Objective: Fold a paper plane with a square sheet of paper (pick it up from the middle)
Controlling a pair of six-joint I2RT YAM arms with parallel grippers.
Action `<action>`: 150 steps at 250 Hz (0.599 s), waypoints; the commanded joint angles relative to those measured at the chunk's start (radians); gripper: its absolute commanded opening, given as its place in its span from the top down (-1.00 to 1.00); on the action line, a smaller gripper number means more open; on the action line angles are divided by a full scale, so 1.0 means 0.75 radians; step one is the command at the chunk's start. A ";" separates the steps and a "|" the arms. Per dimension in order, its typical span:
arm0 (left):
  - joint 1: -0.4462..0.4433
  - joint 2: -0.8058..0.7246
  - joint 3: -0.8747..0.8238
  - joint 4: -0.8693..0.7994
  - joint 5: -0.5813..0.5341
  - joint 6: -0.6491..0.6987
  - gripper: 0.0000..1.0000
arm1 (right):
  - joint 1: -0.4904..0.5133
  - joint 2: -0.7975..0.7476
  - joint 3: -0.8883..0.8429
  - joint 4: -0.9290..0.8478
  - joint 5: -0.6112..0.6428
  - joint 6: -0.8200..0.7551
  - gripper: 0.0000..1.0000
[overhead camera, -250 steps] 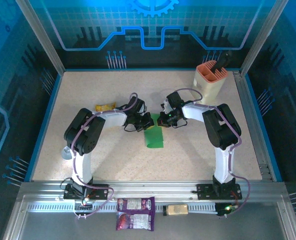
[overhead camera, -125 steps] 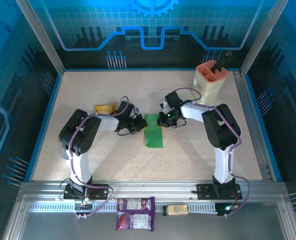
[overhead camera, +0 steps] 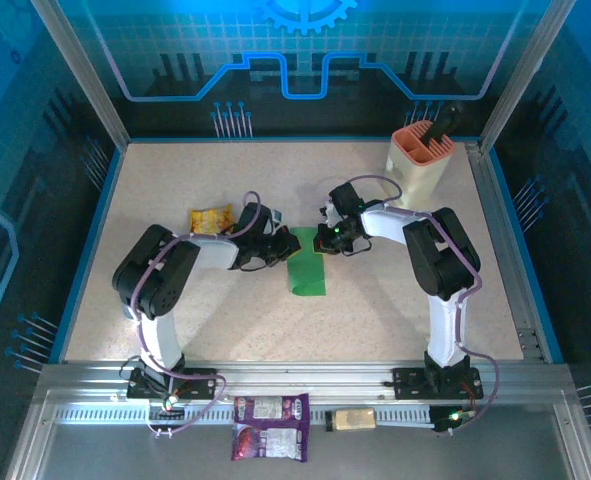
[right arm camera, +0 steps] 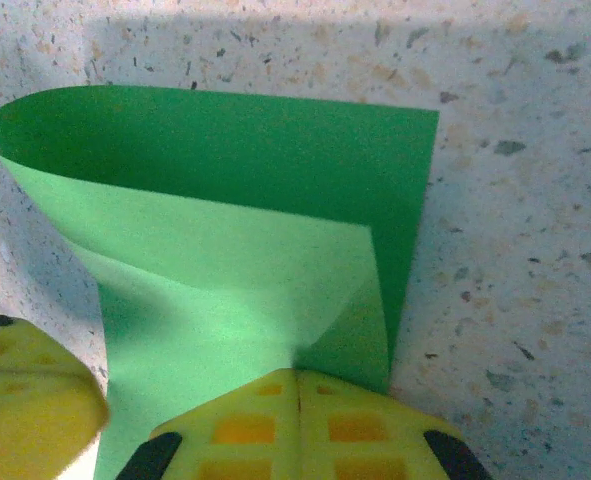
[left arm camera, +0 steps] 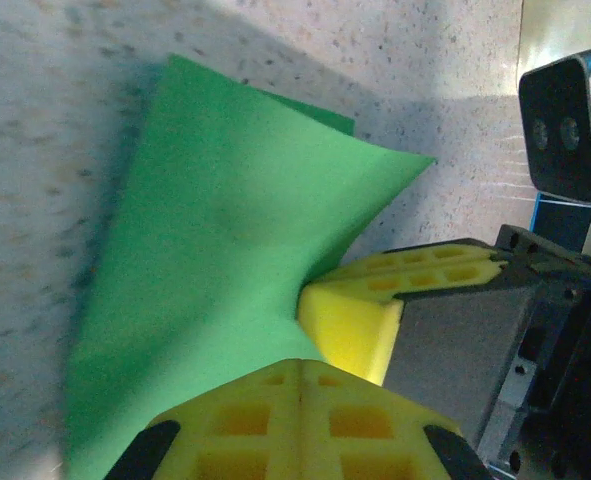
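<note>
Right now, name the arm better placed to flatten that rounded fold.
Left, probably: the left jaws sit nearer the uncreased bend in the green paper, while the right jaws pinch its layers together.

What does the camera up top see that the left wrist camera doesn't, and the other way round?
Top view: a yellow snack packet, an orange-topped slotted holder and a purple snack bag. Left wrist view: the thin green sheet of paper buckled up close, pinched in the right arm's shut yellow jaws. Both: that green sheet on the speckled table.
</note>
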 commanded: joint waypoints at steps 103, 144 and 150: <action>0.153 0.127 0.015 -0.050 -0.107 0.038 1.00 | 0.001 0.188 -0.088 -0.334 0.345 0.006 0.98; 0.185 0.035 0.033 -0.153 -0.128 0.128 1.00 | 0.002 0.185 -0.102 -0.319 0.342 0.015 0.97; 0.183 0.020 0.041 -0.156 -0.116 0.132 1.00 | 0.001 0.184 -0.101 -0.317 0.338 0.015 0.98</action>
